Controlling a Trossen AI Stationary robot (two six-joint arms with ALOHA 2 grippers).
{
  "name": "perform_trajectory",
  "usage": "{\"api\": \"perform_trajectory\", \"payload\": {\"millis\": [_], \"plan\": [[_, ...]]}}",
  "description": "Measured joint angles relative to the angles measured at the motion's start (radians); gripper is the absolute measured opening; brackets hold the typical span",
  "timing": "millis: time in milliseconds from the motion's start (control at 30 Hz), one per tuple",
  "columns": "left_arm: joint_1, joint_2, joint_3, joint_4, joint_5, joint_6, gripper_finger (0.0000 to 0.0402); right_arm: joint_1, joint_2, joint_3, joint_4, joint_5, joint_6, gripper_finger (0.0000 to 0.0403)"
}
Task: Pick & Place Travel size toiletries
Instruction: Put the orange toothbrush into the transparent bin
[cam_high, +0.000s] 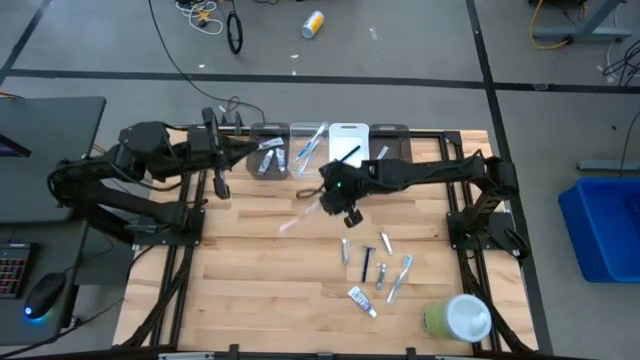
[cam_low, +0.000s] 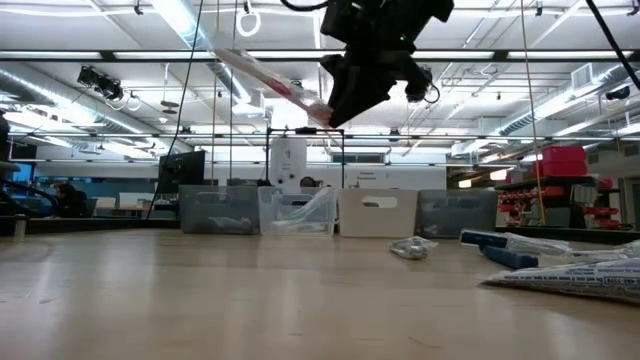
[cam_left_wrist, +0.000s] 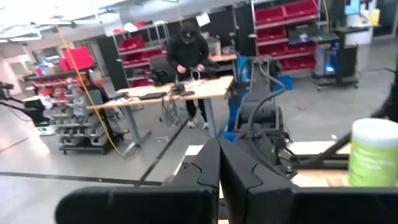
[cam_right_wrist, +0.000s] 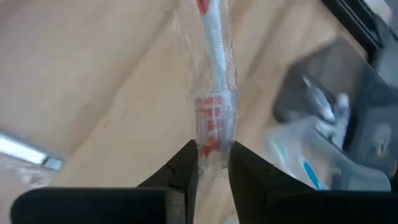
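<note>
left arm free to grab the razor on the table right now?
Probably not easily. The left gripper is shut and empty at the table's left, while the razor lies on the right side, past the right gripper holding a wrapped toothbrush.

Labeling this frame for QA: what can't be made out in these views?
- Wrapped toothbrush in the right gripper: handle end cut off by the right wrist view's edge; blurred in the low view.
- Bins: contents too small in the high view.
- Loose toiletries: print unreadable, too small.
- Left gripper: hidden under its arm in the high view.
</note>
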Motion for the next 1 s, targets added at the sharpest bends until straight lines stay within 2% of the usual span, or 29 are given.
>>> {"api": "perform_trajectory", "payload": {"millis": [300, 533, 800, 1000], "plan": [[0.04, -0.015, 0.0, -0.005, 0.005, 0.014, 0.0004, -0.135, -0.001, 0.0, 0.072, 0.0, 0.127, 0.008], [0.05, -0.015, 0.0, -0.005, 0.005, 0.014, 0.001, -0.261, -0.001, 0.0, 0.108, 0.001, 0.3, 0.008], [0.05, -0.015, 0.0, -0.004, 0.005, 0.002, 0.0009, -0.341, -0.001, 0.0, 0.151, -0.003, 0.427, 0.008], [0.05, -0.015, 0.0, -0.004, 0.002, 0.001, 0.0005, -0.368, 0.013, 0.001, 0.266, -0.064, 0.667, 0.008]]}}
